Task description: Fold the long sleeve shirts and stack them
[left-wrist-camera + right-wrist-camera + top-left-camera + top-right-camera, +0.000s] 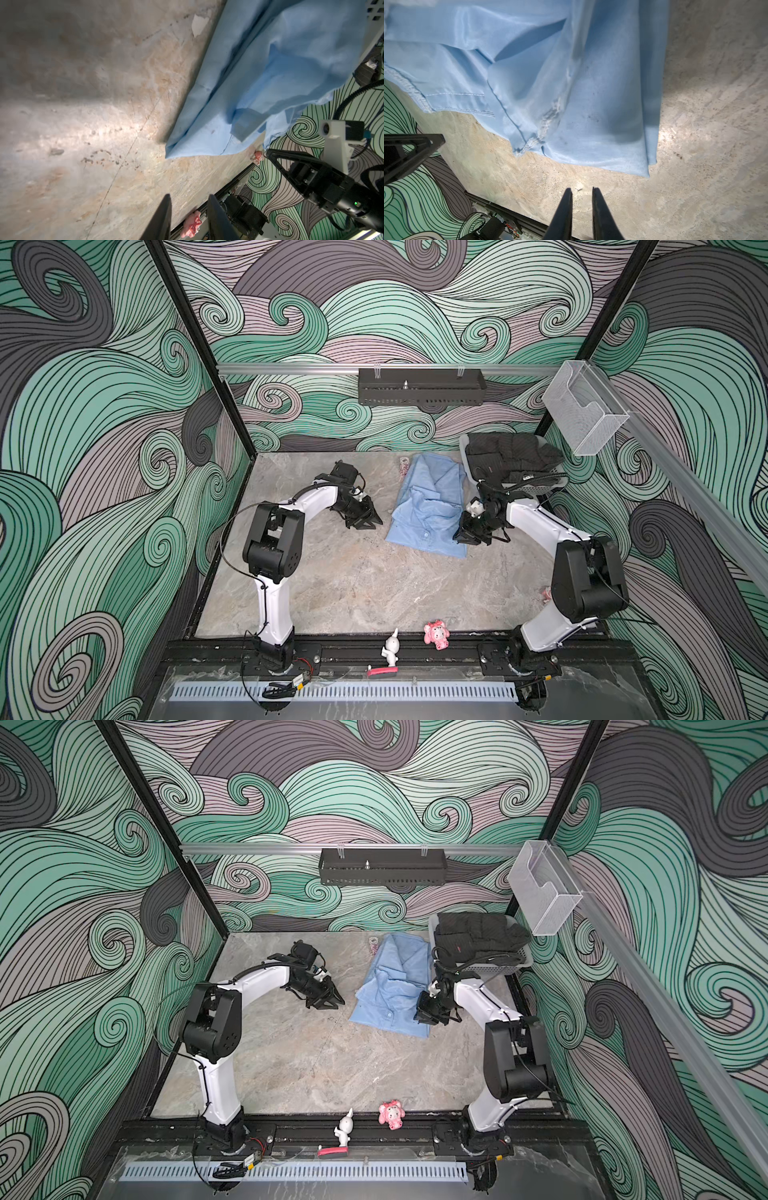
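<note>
One of the long sleeve shirts, a light-blue shirt [428,506] [390,990], lies loosely folded on the marble table at the back, right of centre. My left gripper [372,523] [334,1002] hovers just left of it, with a gap of bare table between. Its jaws are open and empty in the left wrist view [190,196], where the shirt [270,72] lies ahead. My right gripper [461,539] [422,1020] sits at the shirt's near right corner. In the right wrist view its jaws [581,189] stand slightly apart over bare table, short of the shirt's hem [571,83].
A grey basket [544,489] with a black garment [511,460] stands at the back right, close behind the right arm. A pink toy pig [436,632] and a white figurine [390,649] sit at the front rail. A black tray [419,387] and a clear box [584,414] hang above.
</note>
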Controlling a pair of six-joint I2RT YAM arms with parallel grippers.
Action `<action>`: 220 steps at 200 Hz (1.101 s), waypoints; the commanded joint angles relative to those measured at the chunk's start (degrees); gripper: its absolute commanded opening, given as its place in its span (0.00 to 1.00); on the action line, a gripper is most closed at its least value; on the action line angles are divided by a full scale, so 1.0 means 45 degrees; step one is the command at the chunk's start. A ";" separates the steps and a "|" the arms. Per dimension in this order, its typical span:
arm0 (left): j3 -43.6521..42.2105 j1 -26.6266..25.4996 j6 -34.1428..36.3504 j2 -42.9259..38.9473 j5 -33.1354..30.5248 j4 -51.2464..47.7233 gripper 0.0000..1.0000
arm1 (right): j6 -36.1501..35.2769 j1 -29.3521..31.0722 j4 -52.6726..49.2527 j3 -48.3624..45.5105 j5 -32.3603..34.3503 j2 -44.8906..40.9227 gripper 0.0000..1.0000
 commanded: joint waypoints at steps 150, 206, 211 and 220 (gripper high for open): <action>0.4475 -0.0677 -0.0127 0.3091 0.0020 -0.0540 0.33 | 0.1253 -0.0147 0.0890 0.6973 0.0990 0.6475 0.21; 0.5060 -0.0985 -0.0206 0.3347 0.0102 -0.0652 0.34 | 0.0900 -0.0258 0.0450 0.5943 0.1113 0.3857 0.33; 0.5105 -0.1051 -0.0206 0.3318 0.0111 -0.0635 0.34 | 0.0862 -0.0286 0.0442 0.5724 0.1114 0.3611 0.33; 0.5246 -0.1179 -0.0206 0.3294 0.0171 -0.0657 0.34 | 0.0846 -0.0343 0.0439 0.5316 0.1117 0.3178 0.34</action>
